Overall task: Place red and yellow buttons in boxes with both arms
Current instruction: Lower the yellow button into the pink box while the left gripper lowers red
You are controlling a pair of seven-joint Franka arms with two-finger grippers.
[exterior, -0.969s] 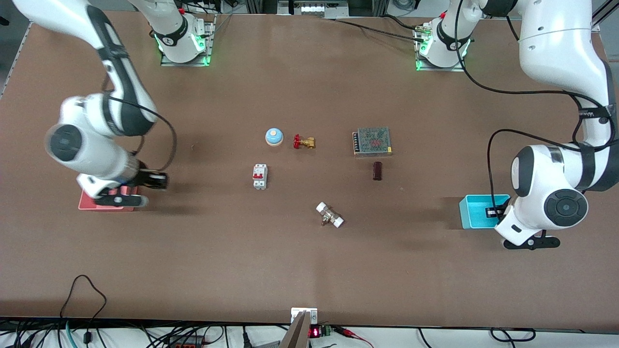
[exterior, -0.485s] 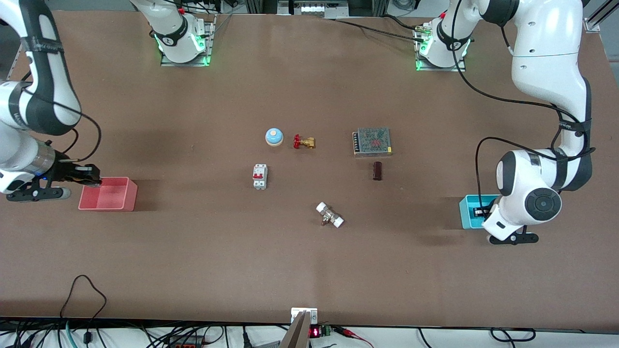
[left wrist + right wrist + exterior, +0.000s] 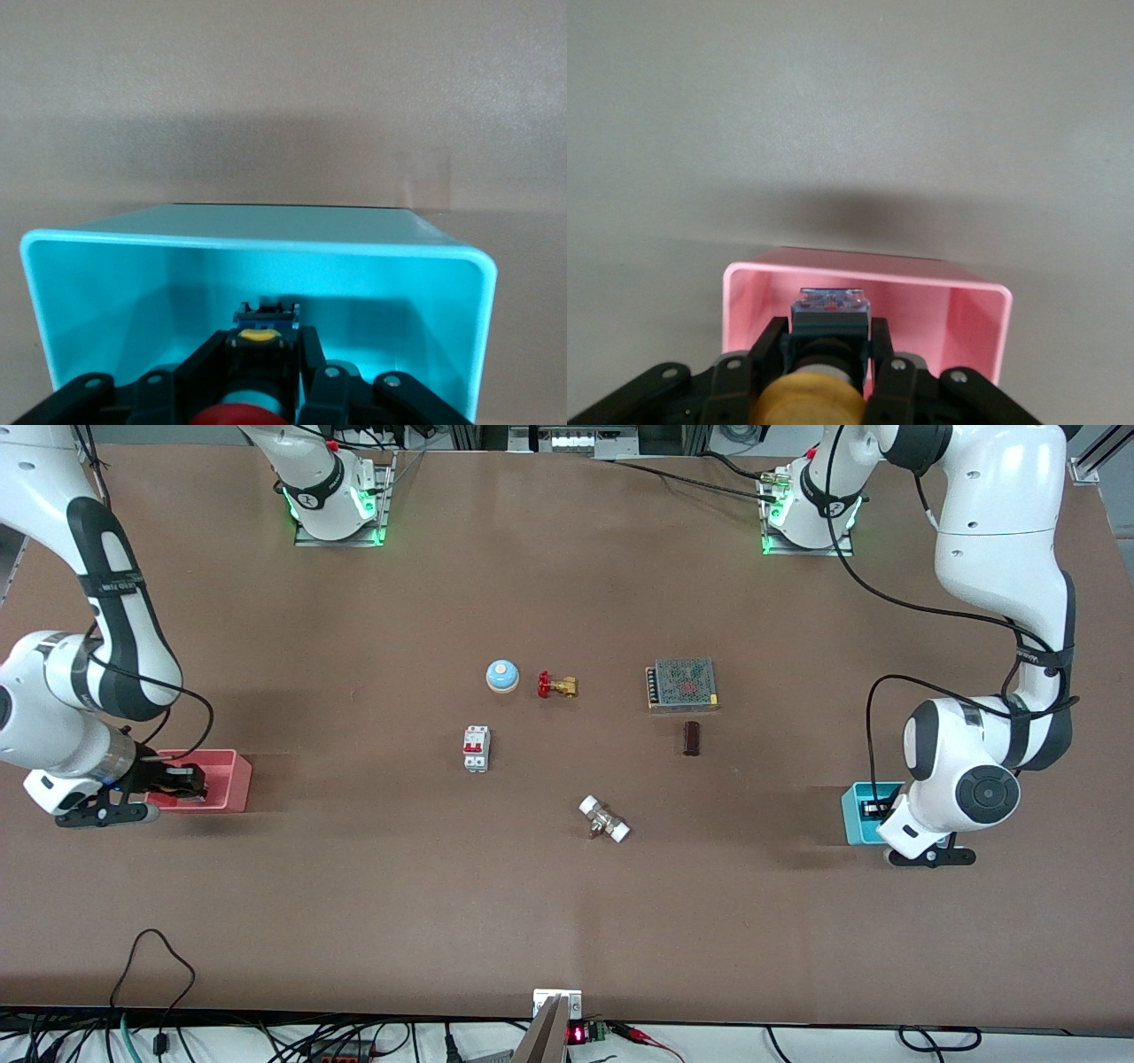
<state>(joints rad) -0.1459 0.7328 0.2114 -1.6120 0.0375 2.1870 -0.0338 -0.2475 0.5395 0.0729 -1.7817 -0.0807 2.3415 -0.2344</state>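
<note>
My left gripper (image 3: 873, 809) is shut on the red button (image 3: 255, 414), which has a red cap and a black base. It holds the button over the inside of the cyan-blue box (image 3: 855, 815). The box's walls (image 3: 133, 292) surround the gripper (image 3: 262, 350) in the left wrist view. My right gripper (image 3: 182, 781) is shut on the yellow button (image 3: 808, 403). It holds the button over the pink-red box (image 3: 232, 779). In the right wrist view the gripper (image 3: 830, 341) is over the pink box (image 3: 974, 328). I cannot tell if either button touches a box floor.
Mid-table lie a blue dome with a white base (image 3: 502, 676), a brass valve with a red handle (image 3: 556, 685), a white breaker (image 3: 476, 748), a metal mesh unit (image 3: 681, 684), a dark brown block (image 3: 691, 738) and a white-ended fitting (image 3: 604, 819).
The right gripper swung off the pink box toward the table's end, then came back over it. The left gripper moved a little farther over the cyan box.
</note>
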